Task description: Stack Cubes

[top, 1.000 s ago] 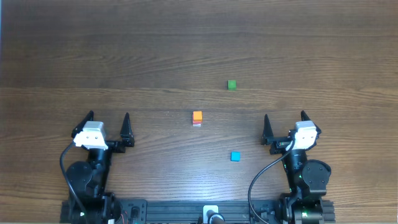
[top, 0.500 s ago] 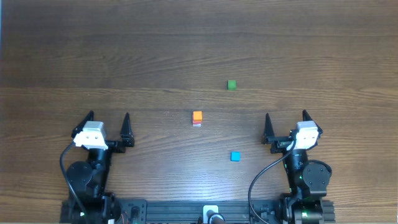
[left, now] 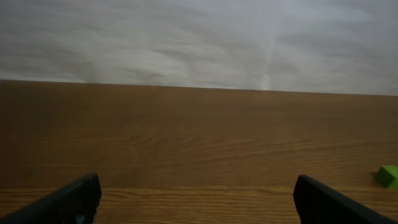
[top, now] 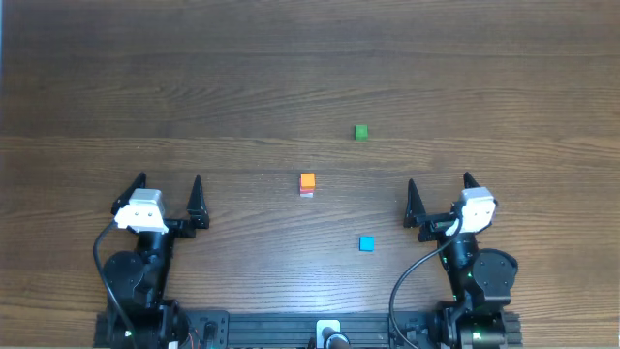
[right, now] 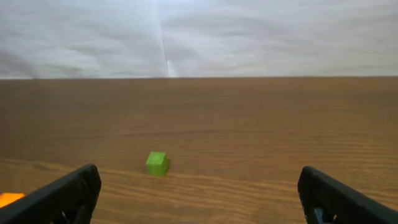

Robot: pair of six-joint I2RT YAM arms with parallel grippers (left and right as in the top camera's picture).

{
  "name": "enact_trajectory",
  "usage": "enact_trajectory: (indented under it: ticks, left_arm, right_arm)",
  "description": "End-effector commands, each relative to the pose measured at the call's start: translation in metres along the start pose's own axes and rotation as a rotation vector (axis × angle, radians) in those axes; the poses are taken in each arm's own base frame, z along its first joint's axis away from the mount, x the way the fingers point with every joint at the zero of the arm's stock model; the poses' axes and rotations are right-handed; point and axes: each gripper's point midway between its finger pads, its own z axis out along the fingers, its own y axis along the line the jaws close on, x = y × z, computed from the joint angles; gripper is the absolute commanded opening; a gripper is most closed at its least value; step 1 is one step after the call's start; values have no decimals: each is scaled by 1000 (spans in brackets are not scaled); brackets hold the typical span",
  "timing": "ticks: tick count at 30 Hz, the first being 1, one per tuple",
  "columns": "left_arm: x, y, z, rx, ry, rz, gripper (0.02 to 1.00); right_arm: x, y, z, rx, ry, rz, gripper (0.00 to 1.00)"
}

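Right gripper (top: 437, 184) sits a touch further left in the top view than half a second ago; the small shift is toward the middle of the dark brown wooden worktop (top: 194, 78). Left gripper (top: 168, 182) is in the same spot as before. No cube has moved. This likely means the right arm is just starting toward a pick, with nothing grasped yet.

Fingers on both grippers are spread wide and hold nothing.

Small orange cube (top: 307, 180) sits on top of a small red cube (top: 307, 194), of which only a sliver of the edge peeks out below. This three-high stack, with a pale pink cube under the red one, is at mid worktop, between the two arms. Small green cube (top: 361, 132) lies alone further out, right of centre, well apart from the stack. Small blue cube (top: 366, 243) lies alone nearer the bases, close to the right arm.

The cubes are plain, matte and solid-coloured, and all sit flat. Green and blue are still to be stacked. The right wrist view has the green cube ahead, between its fingers.
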Motion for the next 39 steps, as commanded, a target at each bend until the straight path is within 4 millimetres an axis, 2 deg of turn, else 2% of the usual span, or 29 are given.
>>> enact_trajectory:
  ticks: [1,6,9,13,17,21,24,25,28,30,36,39]
  left_arm:
    - [1,-1,0,8,0,10,1000]
    - [1,-1,0,8,0,10,1000]
    - [1,-1,0,8,0,10,1000]
    - [1,-1,0,8,0,10,1000]
    - [1,-1,0,8,0,10,1000]
    - [1,-1,0,8,0,10,1000]
    - [1,-1,0,8,0,10,998]
    - [1,-1,0,8,0,10,1000]
    - [1,-1,0,8,0,10,1000]
    - [1,-1,0,8,0,10,1000]
    - [1,-1,0,8,0,10,1000]
    - [1,-1,0,8,0,10,1000]
  right_arm:
    - [-52,8,-7,-26,-43,-15,993]
    - [-86,12,-1,-32,49,-61,993]
    - [-101,18,11,-55,142,-75,991]
    - [-114,28,43,-77,322,-74,991]
    - [-110,44,79,-108,480,-88,991]
    - [-89,62,114,-125,627,-30,993]
    - [-63,71,137,-119,746,13,991]
    - [-43,76,149,-117,825,17,993]
    - [-14,81,162,-106,922,33,991]
    - [18,84,173,-89,1022,46,991]
    - [68,82,187,24,1200,44,993]
    - [84,82,190,75,1261,43,993]
